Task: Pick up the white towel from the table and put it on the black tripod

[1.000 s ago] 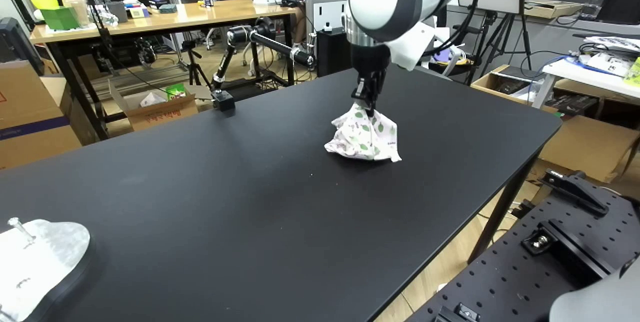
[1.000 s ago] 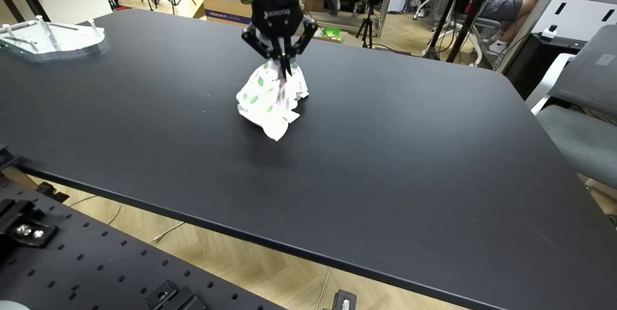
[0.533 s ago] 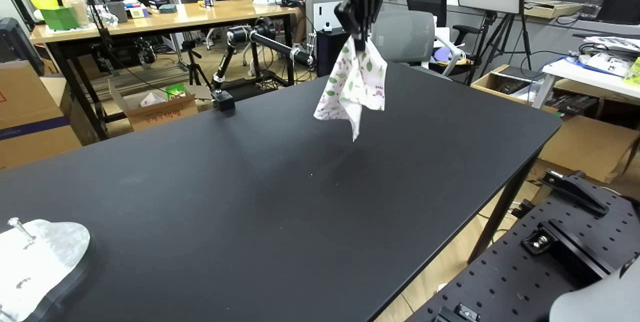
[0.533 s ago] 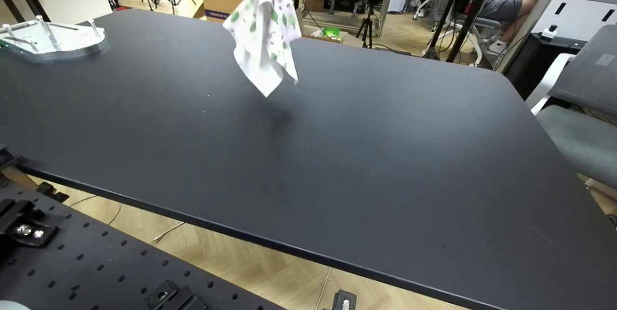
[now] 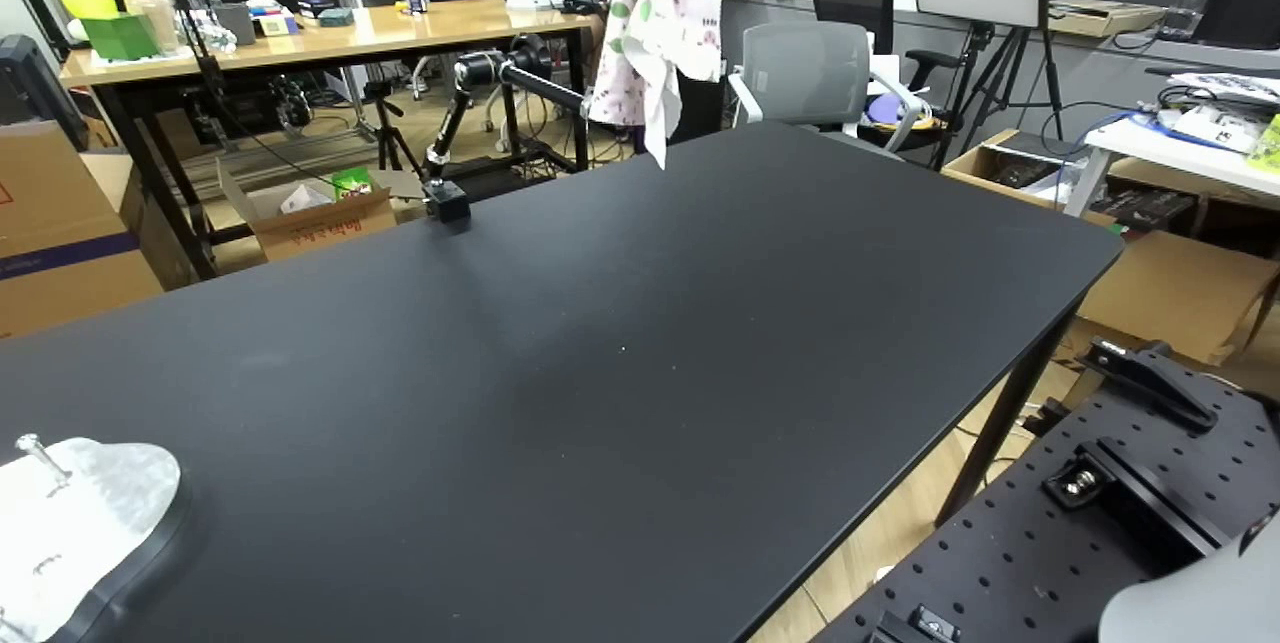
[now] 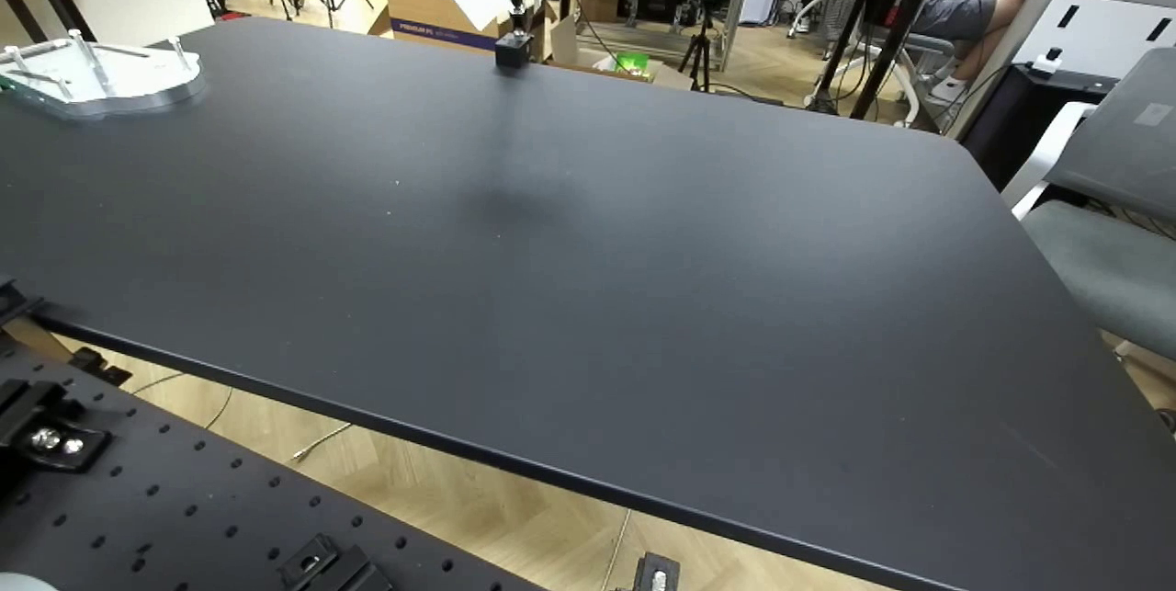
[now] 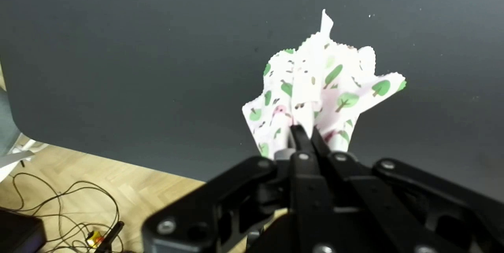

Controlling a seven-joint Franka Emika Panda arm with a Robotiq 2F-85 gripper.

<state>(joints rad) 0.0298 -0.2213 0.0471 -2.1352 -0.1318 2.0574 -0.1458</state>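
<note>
Over a broad black desk [image 5: 600, 373], the task looks to be at its carrying step, the pickup done. At the desk's far edge rises a black jointed stand [image 5: 482, 71], probably the tripod meant. The white tree-print towel [image 5: 660, 23] hangs in the air above the desk, on the near side of the stand and, in an exterior view, across its right end; whether the two touch cannot be told. The towel's long axis runs close to upright, a narrow corner pointing down. The hand [image 7: 308, 134], clamped together on the towel's gathered top, likely must travel farther, over the stand, lower the towel, then let go.
</note>
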